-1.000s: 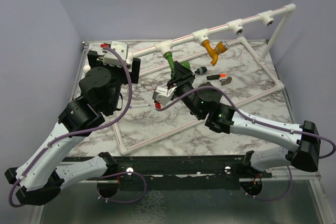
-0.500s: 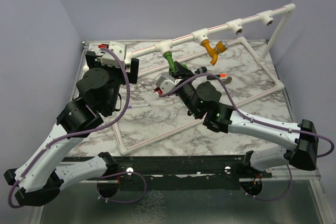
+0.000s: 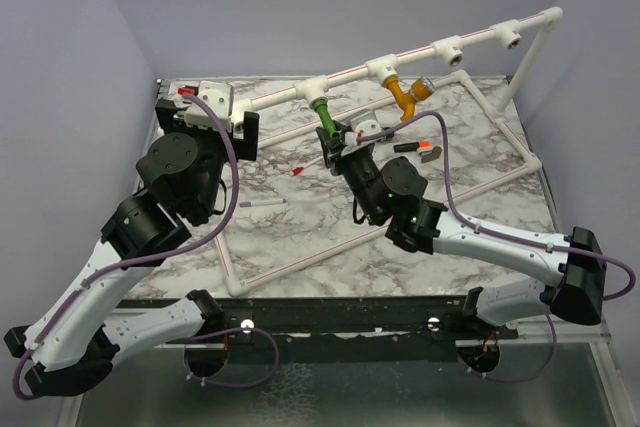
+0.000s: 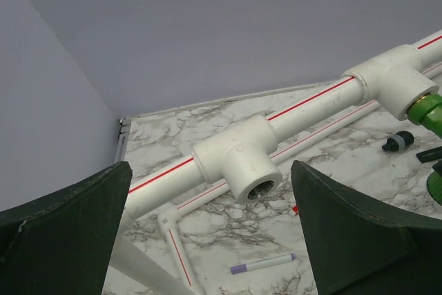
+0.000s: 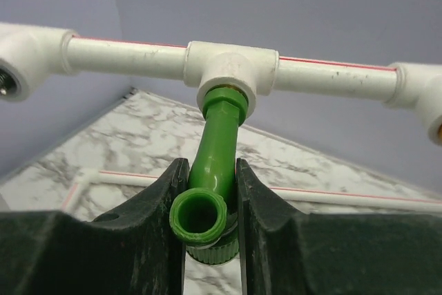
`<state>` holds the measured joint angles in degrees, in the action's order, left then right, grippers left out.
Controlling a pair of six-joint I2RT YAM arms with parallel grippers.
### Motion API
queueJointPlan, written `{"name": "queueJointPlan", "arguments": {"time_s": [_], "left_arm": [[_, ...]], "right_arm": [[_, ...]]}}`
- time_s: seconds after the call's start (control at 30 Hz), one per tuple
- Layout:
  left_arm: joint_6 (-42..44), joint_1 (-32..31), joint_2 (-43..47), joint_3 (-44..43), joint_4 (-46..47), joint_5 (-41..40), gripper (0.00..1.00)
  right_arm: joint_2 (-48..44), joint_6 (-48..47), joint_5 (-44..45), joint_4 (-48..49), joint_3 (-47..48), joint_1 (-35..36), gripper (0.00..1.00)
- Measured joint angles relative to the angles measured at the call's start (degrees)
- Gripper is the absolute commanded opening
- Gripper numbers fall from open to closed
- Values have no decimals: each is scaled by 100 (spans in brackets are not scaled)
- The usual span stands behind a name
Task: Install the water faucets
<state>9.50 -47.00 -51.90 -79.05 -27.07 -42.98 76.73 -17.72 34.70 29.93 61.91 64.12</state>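
Observation:
The green water faucet (image 3: 322,113) hangs from a T-socket of the white red-striped pipe frame (image 3: 350,71). My right gripper (image 3: 336,139) is shut on it. In the right wrist view the fingers (image 5: 160,191) press both sides of the green faucet (image 5: 219,144), whose open mouth faces the camera. The mustard-orange faucet (image 3: 407,96) hangs from the following T-socket to the right. My left gripper (image 3: 212,121) stands open at the rail's left end, with an empty T-socket (image 4: 243,165) ahead between its wide fingers (image 4: 65,222). A bit of the green faucet (image 4: 427,111) shows at the right edge.
A purple pen (image 3: 262,203) lies on the marble table inside the frame's base pipes (image 3: 300,264), also seen as the purple pen (image 4: 262,264). A red-tipped pen (image 3: 298,169), a black fitting (image 3: 381,133) and a dark red-tipped piece (image 3: 416,147) lie near the right gripper.
My right wrist has rolled around while shut on the green faucet, its camera swinging from the left side over to the top. The left arm has shifted slightly back and left.

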Motion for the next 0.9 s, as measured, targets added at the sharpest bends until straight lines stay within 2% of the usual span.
{"name": "queueJointPlan", "arguments": {"time_s": [0.47,0.7,0.9], "left_arm": [[-2,0,136,0,0,9,99],[-4,0,210,2,0,17,99],[-4,0,295,11,0,31,99]], "right_arm": [[-63,4625,804,17,-103,-11,1],[-164,7036,935,444,-531,-44,1],[-164,8620,977,369,-590,-48,0]]}}
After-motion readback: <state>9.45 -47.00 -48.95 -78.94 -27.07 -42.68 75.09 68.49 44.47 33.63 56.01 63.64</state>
